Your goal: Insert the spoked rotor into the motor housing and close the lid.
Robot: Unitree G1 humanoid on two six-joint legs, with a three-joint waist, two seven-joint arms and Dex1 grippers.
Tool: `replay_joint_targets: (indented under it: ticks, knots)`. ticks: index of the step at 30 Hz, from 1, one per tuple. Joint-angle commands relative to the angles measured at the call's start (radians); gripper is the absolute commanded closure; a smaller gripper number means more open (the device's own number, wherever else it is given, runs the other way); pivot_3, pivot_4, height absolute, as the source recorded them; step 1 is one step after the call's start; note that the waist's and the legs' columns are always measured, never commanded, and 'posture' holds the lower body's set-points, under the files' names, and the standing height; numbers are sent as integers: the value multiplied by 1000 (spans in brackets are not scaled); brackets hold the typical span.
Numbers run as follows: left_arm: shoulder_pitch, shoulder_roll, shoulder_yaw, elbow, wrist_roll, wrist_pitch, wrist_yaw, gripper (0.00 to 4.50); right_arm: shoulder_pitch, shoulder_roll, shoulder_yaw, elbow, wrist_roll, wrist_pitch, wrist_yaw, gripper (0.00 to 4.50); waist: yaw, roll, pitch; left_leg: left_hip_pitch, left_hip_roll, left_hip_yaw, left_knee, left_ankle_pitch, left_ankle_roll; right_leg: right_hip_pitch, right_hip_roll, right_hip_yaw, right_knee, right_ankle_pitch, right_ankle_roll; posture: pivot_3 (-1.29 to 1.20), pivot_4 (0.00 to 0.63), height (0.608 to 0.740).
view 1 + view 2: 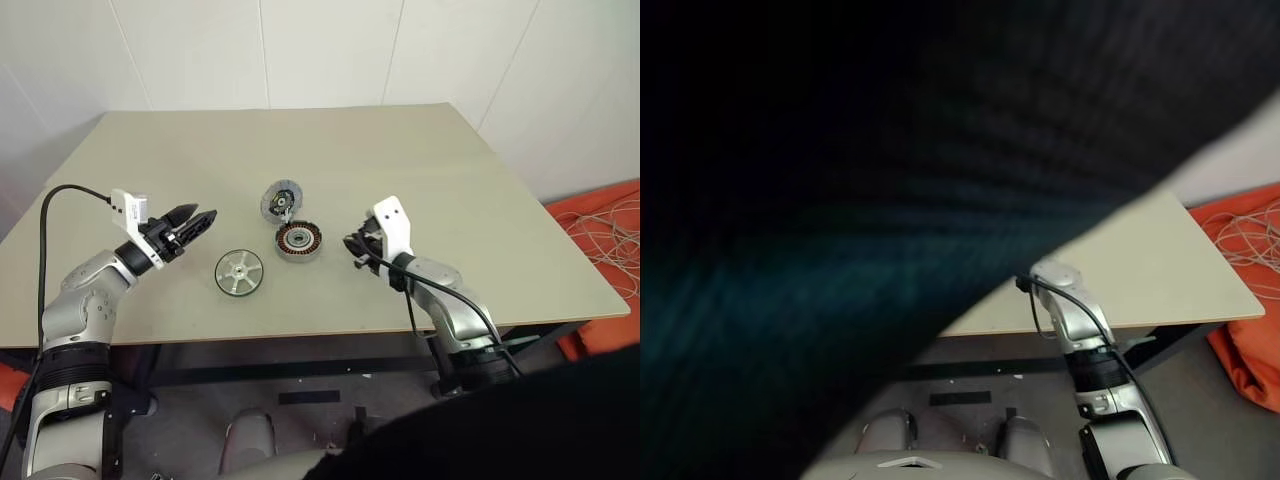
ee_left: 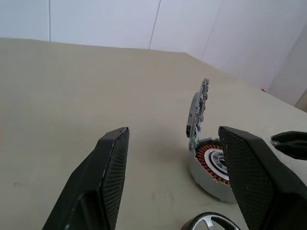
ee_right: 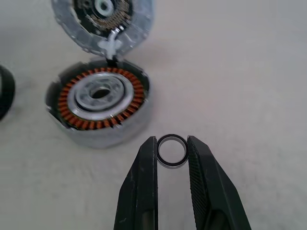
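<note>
Housing (image 3: 98,103) with lid (image 3: 103,19) up (hinged), right tool (image 3: 171,152) pinching small ring (image 3: 171,151); left tool (image 2: 172,158) open

Head view high over table (image 1: 480,200); both wrist views low, close.

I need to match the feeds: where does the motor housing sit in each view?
Left eye view: motor housing at table centre, in front of its open lid.
Right eye view: not in it.
Left wrist view: lower right, partly behind the right-hand finger.
Right wrist view: upper left, above the small ring between the fingers.
Shared landmark: the hinged lid standing open at the housing's far edge.
</note>
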Motion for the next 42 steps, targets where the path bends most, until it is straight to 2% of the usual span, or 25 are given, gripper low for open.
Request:
replay_joint_targets:
  ticks: [1, 9, 17, 42]
  knots:
    - [-24, 2, 2, -13, 10, -23, 12, 1335, -76, 41, 44, 14, 1, -15, 16, 3918, 0, 0, 0, 0, 0, 0, 0, 0, 0, 0, 0, 0, 0, 0, 0, 0, 0, 740]
    - [-12, 0, 2, -25, 24, -36, 26, 1335, -214, 144, 110, 221, -37, -99, 27, 3918, 1, 0, 0, -1, 0, 0, 0, 0, 0, -1, 0, 0, 0, 3, -5, 0, 0, 740]
    - [14, -8, 3, -56, 19, -36, 33, 1335, -272, 146, 92, 391, -68, -191, 25, 3918, -1, 0, 0, -2, 0, 0, 0, 0, 0, -1, 0, 0, 0, 3, -6, 0, 0, 740]
    - [12, 4, 9, -21, 33, -68, 22, 1335, -302, 179, 81, 482, -99, -245, 16, 3918, -1, 0, 0, -2, 0, 0, 0, 0, 0, -2, 0, 0, 1, 4, -6, 0, 0, 740]
